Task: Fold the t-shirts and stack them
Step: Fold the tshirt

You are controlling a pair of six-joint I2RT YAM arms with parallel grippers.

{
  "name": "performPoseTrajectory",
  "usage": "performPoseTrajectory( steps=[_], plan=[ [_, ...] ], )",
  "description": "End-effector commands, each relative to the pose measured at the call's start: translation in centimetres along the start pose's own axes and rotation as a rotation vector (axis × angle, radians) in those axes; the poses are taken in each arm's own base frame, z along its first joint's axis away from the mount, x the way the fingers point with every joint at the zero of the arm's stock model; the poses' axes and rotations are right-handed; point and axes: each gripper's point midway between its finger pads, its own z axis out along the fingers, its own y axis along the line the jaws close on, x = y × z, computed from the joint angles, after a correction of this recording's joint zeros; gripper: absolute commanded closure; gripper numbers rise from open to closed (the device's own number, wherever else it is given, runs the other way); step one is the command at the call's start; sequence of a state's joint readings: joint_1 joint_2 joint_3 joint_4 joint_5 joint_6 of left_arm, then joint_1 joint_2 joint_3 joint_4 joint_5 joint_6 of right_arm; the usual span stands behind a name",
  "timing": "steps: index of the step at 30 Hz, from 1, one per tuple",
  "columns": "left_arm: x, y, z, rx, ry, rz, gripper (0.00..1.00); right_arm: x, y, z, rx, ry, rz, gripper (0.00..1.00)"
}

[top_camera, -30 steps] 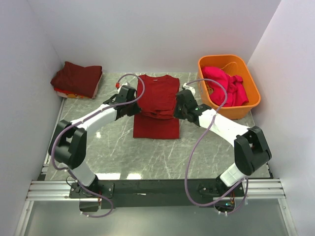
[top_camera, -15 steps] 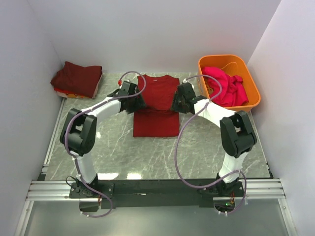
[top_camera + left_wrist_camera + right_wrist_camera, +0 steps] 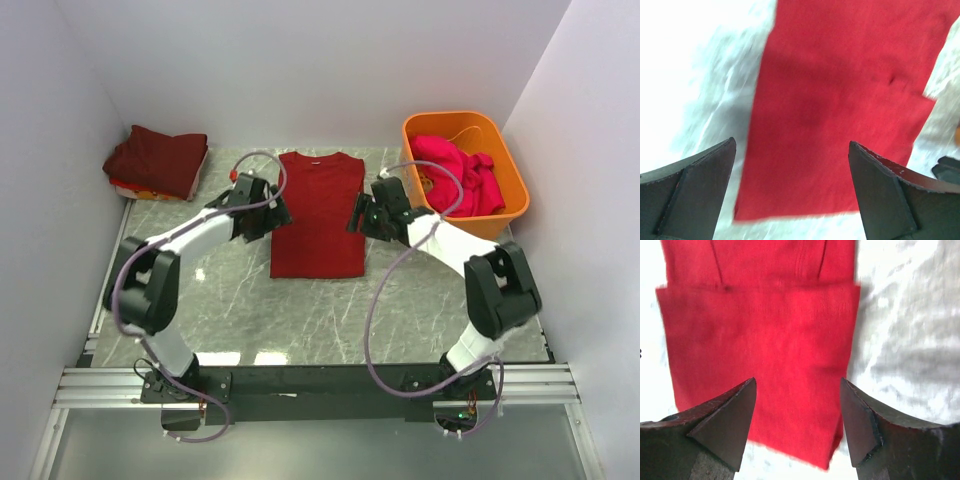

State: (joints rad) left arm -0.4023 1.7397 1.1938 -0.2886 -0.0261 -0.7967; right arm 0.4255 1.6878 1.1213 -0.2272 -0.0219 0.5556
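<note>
**At mid-table: both hands off the cloth, side folds apparently done**

On the grey marbled table (image 3: 300, 320), let go on both sides at once. Opened the left hand (image 3: 270, 215) wide, just beside the left edge of the dark red t-shirt (image 3: 318, 215), with nothing between its fingers. Opened the right hand (image 3: 362, 218) as well, empty too, just off the right edge. Had been clamped shut a second earlier, further in over the shirt, on a bunched ridge of cloth across its middle. Drew both outward since then, and left that ridge gone.

Read as the end of one step rather than of the job: sides tucked in, cloth released and left to settle. Probably still called for a fold end to end, then a carry to the maroon pile (image 3: 155, 160) in the far left corner. Left more waiting besides, with magenta-pink shirts (image 3: 455, 175) heaped loose in the orange tub (image 3: 480, 228) at far right.

Lay centred between the two hands as a long, narrow rectangle, collar at the far end, hem toward the arm bases, no sleeve poking out. Looked smooth and flat from above. Showed, in the right wrist view, a crosswise step where one layer ended over another, with faint seam lines beyond it. Came through blurred in the left wrist view: made out one small pucker and a stepped edge, nothing finer.
</note>
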Motion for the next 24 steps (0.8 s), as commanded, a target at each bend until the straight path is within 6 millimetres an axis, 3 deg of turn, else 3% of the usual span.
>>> performPoseTrajectory(
  steps=[1, 2, 4, 5, 7, 8, 10, 15, 24],
  plan=[
    [0.4, 0.0, -2.9, 0.044, -0.02, 0.005, 0.01, 1.9, 0.5, -2.2, -0.08, 0.029, -0.002, 0.26],
    [2.0, 1.1, -3.0, 0.037, 0.018, 0.001, 0.01, 2.7, 0.5, -2.4, -0.094, 0.048, 0.006, 0.26],
    [2.6, 1.3, -4.1, 0.06, 0.018, -0.008, 0.01, 4.6, 0.0, -2.9, -0.121, 0.077, 0.017, 0.28],
    [4.3, 2.3, -4.1, 0.054, 0.055, -0.013, 0.01, 5.6, 0.6, -3.3, -0.166, 0.105, 0.022, 0.29],
    [5.1, 2.9, -4.6, 0.06, 0.064, -0.023, 0.01, 7.1, 0.3, -3.6, -0.187, 0.134, 0.033, 0.34],
    [6.5, 4.0, -4.5, 0.042, 0.094, -0.033, 0.02, 7.7, 0.2, -3.7, -0.198, 0.149, 0.037, 0.35],
    [7.6, 4.0, -4.7, 0.076, 0.122, -0.047, 0.06, 8.7, -0.5, -3.7, -0.187, 0.164, 0.04, 0.38],
    [10.7, 5.9, -4.2, 0.065, 0.187, -0.074, 0.21, 10.0, -1.2, -3.0, -0.175, 0.189, 0.055, 0.48],
    [11.9, 6.0, -2.8, 0.08, 0.234, -0.072, 0.59, 11.0, -2.1, -1.6, -0.135, 0.221, 0.075, 0.63]
  ],
)
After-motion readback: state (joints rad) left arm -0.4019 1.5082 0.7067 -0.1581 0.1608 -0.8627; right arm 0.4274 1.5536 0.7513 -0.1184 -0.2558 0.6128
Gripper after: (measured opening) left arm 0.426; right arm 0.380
